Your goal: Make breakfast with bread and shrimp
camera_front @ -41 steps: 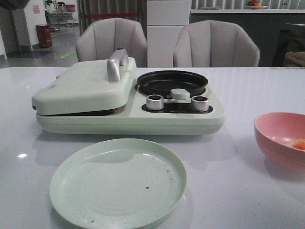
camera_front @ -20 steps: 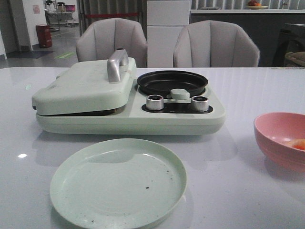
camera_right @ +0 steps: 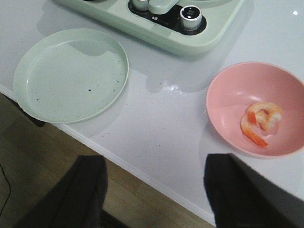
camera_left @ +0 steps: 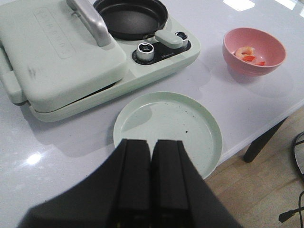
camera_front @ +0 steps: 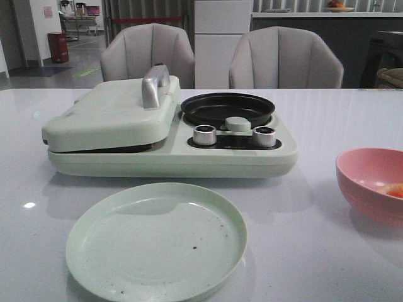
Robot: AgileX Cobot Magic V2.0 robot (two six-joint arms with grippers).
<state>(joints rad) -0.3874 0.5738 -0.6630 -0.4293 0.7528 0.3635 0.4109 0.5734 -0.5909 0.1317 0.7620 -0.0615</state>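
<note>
Pink bowl (camera_right: 251, 108) holds the shrimp (camera_right: 260, 121), just ahead of the right gripper (camera_right: 154, 192), jaws wide apart. Left gripper (camera_left: 152, 183), jaws together, hangs over the green plate (camera_left: 209, 142), farther off. Bread unseen.

Table (camera_front: 327, 251): white and glossy, everything is set on it.
Cooker (camera_front: 170, 154): pale green, its flat lid (camera_front: 110, 113) is closed, with a silver handle (camera_front: 154, 85) on top.
Pan (camera_front: 228, 108): black and round, set into the cooker behind two silver knobs (camera_front: 204, 134).
Plate (camera_front: 156, 239): pale green, speckled with dark crumbs, placed in front of the cooker.
Bowl (camera_front: 371, 182): pink, at the table's right.
Chairs (camera_front: 286, 60): two grey ones are seen behind the table.
</note>
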